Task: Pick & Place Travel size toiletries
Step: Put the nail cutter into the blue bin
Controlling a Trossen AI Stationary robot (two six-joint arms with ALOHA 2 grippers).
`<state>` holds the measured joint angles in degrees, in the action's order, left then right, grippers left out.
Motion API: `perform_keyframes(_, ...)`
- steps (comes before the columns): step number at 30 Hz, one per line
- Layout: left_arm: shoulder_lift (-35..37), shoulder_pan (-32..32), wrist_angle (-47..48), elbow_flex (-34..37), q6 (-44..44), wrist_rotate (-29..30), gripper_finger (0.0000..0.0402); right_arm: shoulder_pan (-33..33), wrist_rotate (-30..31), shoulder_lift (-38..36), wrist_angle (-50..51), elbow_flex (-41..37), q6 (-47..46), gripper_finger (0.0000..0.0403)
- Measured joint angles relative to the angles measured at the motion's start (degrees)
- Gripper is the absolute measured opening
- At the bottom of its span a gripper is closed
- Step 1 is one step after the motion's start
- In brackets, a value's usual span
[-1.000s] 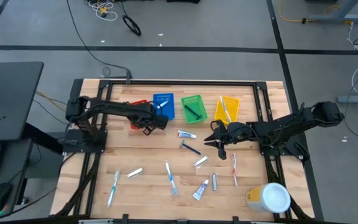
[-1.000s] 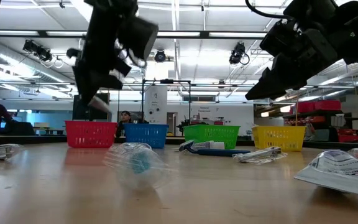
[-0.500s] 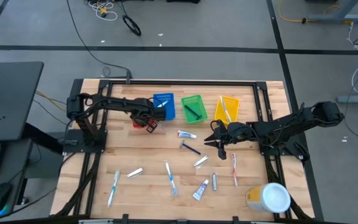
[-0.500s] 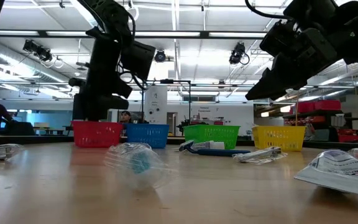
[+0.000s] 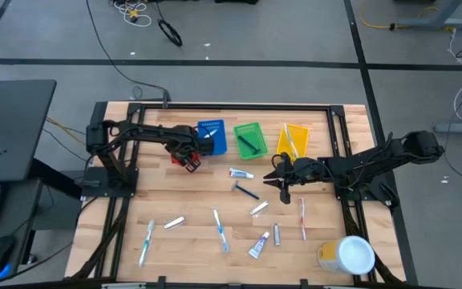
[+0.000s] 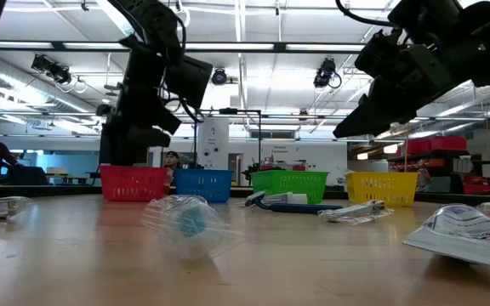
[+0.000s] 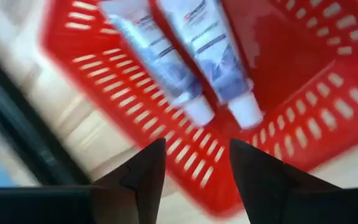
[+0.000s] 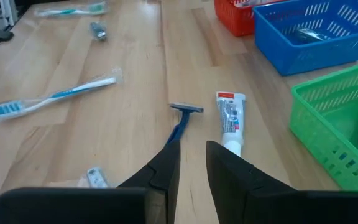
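My left gripper hangs open over the red bin, fingers pointing down. Two white toothpaste tubes lie side by side in that bin. In the high view the left gripper covers most of the red bin. My right gripper hovers above the table, open by a narrow gap with nothing in it. It stands just short of a blue razor and a toothpaste tube. More toiletries lie along the table's near half: toothbrushes, a tube, a pink toothbrush.
Blue bin, green bin and yellow bin stand in a row to the right of the red one at the table's far side. A yellow tub with a white lid sits at the near right corner.
My left gripper has stayed over the red bin, sinking and tipping more steeply down. A white thing that showed at its fingertips in the low view a second ago is gone from them.
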<state>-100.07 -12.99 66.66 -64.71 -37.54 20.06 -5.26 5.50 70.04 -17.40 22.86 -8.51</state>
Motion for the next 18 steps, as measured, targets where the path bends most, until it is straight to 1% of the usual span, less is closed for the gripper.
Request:
perform_keyframes(2,0.0,1.24,4.06,-2.05,-1.9,3.61,0.0181,0.0,0.35,0.0,-0.03,-0.01,0.0,0.0086)
perform_keyframes(4,0.0,2.73,8.79,-5.17,-3.81,7.16,0.0175,0.0,3.64,0.0,-0.46,-0.01,-0.61,0.0086)
perform_keyframes(6,0.0,4.51,11.94,-8.68,-4.01,9.08,0.017,0.0,6.77,0.0,-0.65,-0.01,-1.74,0.0086)
perform_keyframes(7,0.0,5.51,12.89,-10.36,-3.62,9.56,0.0169,0.04,7.17,0.0,-0.45,-0.01,-1.79,0.0086)
perform_keyframes(8,0.0,6.62,13.4,-12.02,-2.78,9.62,0.0167,0.04,7.3,0.0,-0.36,-0.01,-1.79,0.0088)
perform_keyframes(10,0.0,9.07,13.32,-15.14,0.29,9.3,0.0165,0.02,4.5,0.01,-0.62,-0.01,-1.97,0.0093)
perform_keyframes(12,0.0,11.93,13.47,-17.91,6.39,8.3,0.0165,-0.04,2.86,0.0,-1.1,-0.01,-2.06,0.0102)
perform_keyframes(15,0.95,16.99,13.4,-21.12,15.34,6.73,0.0165,-0.07,2.84,0.01,-1.3,-0.01,-2.27,0.0119)
perform_keyframes(18,4.3,22.2,12.99,-22.79,16.65,4.77,0.0165,-0.09,2.8,0.02,-1.28,-0.01,-4.02,0.0137)
